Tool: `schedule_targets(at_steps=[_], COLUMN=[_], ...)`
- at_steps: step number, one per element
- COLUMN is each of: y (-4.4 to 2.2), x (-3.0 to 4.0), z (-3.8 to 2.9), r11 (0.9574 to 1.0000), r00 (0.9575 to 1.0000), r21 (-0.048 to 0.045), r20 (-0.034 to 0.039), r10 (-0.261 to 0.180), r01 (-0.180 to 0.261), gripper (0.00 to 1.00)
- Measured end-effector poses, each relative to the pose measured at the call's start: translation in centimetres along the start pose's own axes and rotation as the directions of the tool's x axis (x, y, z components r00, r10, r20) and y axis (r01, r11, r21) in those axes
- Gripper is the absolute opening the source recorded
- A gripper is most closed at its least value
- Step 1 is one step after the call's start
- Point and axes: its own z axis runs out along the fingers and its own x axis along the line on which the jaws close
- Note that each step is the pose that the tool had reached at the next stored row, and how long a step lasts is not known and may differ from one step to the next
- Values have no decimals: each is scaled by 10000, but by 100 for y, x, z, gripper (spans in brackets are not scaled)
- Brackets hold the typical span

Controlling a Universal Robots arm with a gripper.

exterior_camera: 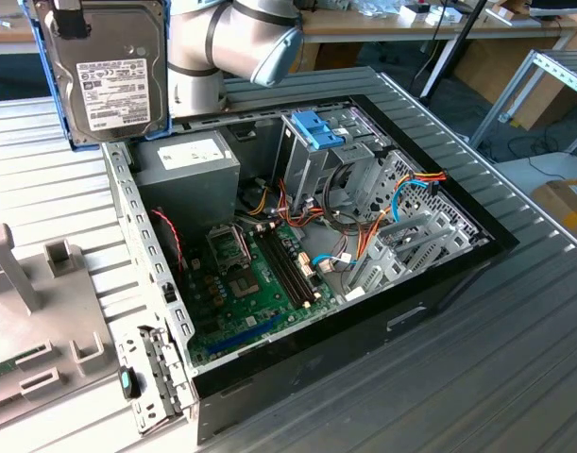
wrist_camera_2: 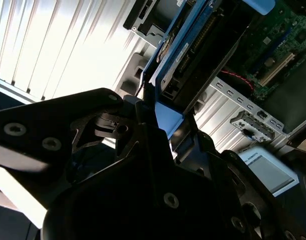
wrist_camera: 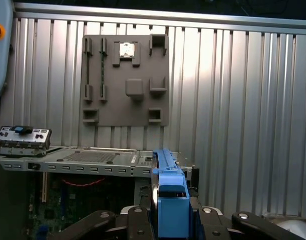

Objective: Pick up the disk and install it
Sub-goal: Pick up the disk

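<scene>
The end effector (wrist_camera: 171, 222) was closed tight on the light-blue rail frame of the disk (exterior_camera: 113, 80), holding it upright and lifted clear of the open computer case (exterior_camera: 364, 326), near the case corner with the grey power-supply box (exterior_camera: 189, 162), the case lying on a ribbed metal tabletop (exterior_camera: 515, 368).

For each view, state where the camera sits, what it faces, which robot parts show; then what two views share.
Exterior view: off the arm, looking down into the open computer case; arm and gripper holding the disk show.
First wrist view: on the wrist, facing the grey fixture board past gripper and disk.
Second wrist view: on the wrist, facing the computer case past gripper and disk.
Shared: the clamped disk.
</scene>
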Motion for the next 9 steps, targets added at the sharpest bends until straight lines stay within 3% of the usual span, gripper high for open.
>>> schedule_targets(at_steps=[3, 9], y=[-117, -158], x=[-6, -6], z=[-2, -2], r11=[10000, 10000], r00=[10000, 10000], r21=[0, -1], r20=[-1, -1], r10=[0, 0], r01=[0, 0], gripper=[37, 37])
